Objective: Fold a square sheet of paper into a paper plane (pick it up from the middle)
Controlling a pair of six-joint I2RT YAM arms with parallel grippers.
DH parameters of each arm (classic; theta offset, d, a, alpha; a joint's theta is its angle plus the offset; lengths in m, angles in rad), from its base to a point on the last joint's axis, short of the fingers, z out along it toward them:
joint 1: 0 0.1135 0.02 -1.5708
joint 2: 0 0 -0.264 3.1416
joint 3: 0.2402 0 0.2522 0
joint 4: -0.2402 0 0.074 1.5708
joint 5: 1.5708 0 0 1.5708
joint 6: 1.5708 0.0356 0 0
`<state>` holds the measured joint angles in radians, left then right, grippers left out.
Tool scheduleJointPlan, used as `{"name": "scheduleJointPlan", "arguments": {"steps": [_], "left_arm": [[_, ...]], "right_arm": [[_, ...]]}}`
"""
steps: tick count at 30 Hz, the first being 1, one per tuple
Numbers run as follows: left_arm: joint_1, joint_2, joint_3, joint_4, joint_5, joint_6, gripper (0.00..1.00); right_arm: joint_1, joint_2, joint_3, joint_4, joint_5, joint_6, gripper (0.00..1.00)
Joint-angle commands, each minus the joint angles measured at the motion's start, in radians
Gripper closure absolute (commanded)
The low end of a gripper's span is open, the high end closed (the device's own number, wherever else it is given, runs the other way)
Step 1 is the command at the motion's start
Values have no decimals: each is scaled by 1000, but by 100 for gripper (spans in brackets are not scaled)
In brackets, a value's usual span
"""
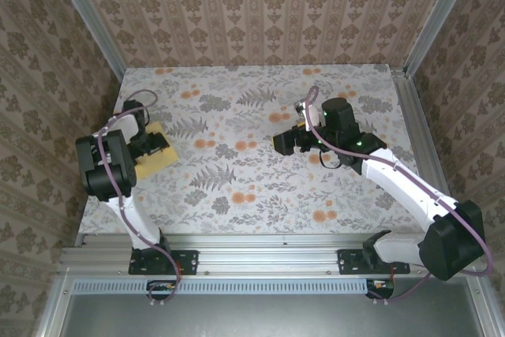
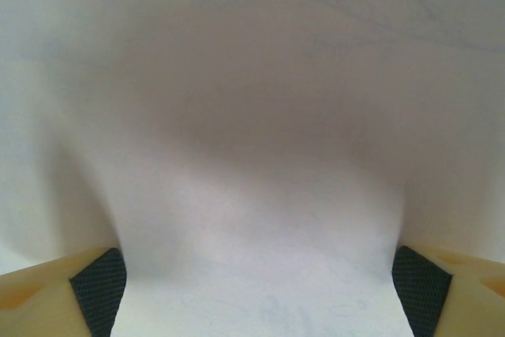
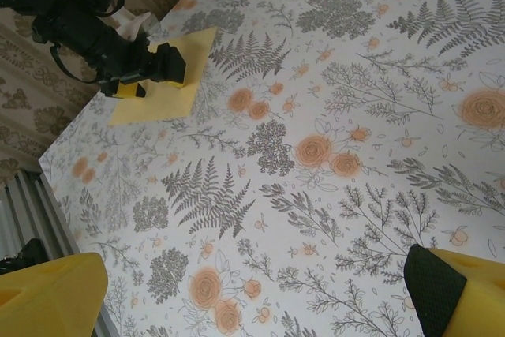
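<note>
The square sheet of paper (image 1: pixel 160 162) lies flat, pale yellow, near the left edge of the flower-print cloth. My left gripper (image 1: pixel 154 146) is down on its middle, jaws wide. In the left wrist view the sheet (image 2: pixel 252 155) sits very close and spans the gap between the dark pads (image 2: pixel 99 286) of the left gripper (image 2: pixel 260 293). My right gripper (image 1: pixel 282 141) hangs open above the cloth at centre right, well apart from the paper. From the right wrist view, the open right gripper (image 3: pixel 252 301) looks across at the sheet (image 3: pixel 170 102) and the left gripper (image 3: pixel 150 69). No paper plane shape is visible.
The flowered cloth (image 1: pixel 237 187) covers the table. Patterned walls and metal posts (image 1: pixel 91 21) close in the left, back and right sides. An aluminium rail (image 1: pixel 252 258) runs along the near edge by the arm bases.
</note>
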<state>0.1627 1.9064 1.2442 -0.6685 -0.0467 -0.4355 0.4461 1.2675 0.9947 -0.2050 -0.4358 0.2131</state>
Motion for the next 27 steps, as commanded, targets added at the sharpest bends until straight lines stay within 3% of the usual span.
{"name": "scheduleJointPlan", "arguments": {"steps": [1, 10, 11, 14, 17, 27], "left_arm": [[-21, -20, -42, -43, 59, -26, 7], [-118, -40, -100, -38, 93, -73, 6], [-135, -43, -104, -39, 86, -79, 1], [-180, -67, -96, -78, 22, -84, 0], [-204, -109, -124, -39, 56, -117, 1], [-372, -50, -93, -19, 88, -218, 1]], "right_arm": [[6, 6, 37, -25, 15, -7, 0], [0, -7, 17, -24, 22, 2, 0], [1, -11, 14, -24, 23, 3, 0], [-2, -19, 1, -23, 29, 5, 0], [-7, -26, -10, -21, 27, 13, 0], [-26, -78, -40, -39, 25, 20, 0]]}}
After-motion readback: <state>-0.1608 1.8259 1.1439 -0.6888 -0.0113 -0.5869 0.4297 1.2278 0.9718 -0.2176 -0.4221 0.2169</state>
